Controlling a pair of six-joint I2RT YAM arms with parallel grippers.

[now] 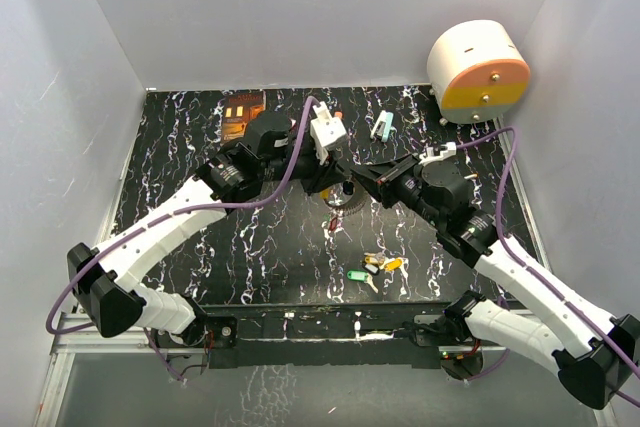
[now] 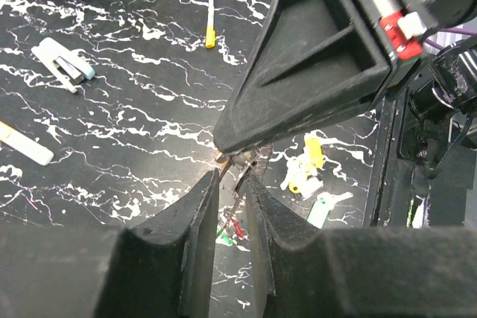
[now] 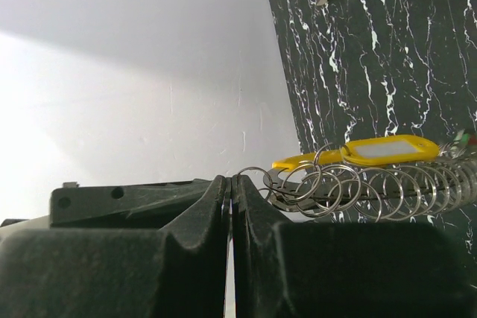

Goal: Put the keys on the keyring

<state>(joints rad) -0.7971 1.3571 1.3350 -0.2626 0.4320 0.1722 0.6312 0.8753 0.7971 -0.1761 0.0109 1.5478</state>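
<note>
Meeting above the middle of a black, white-veined table boxed in by plain white walls, the right gripper is clamped tight on the silvery keyring, which is strung with small rings and a yellow-tagged key. The left gripper stands narrowly parted around a thin metal piece; whether it pinches that piece is unclear. Loose keys lie on the table nearer the bases. A white-and-orange drum sits at the far right corner.
</note>
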